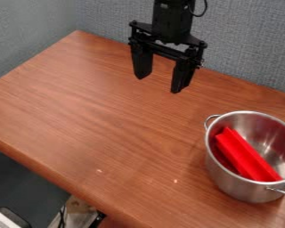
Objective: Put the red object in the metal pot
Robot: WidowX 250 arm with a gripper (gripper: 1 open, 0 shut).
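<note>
The red object lies inside the metal pot, slanting across its bottom. The shiny round pot stands on the table's right side, a small handle showing at its lower right. My gripper hangs over the back middle of the table, well to the upper left of the pot. Its two black fingers stand wide apart, pointing down, with nothing between them.
The wooden table runs diagonally, with its front edge at the lower left and a grey wall behind it. Below the front edge some floor clutter shows.
</note>
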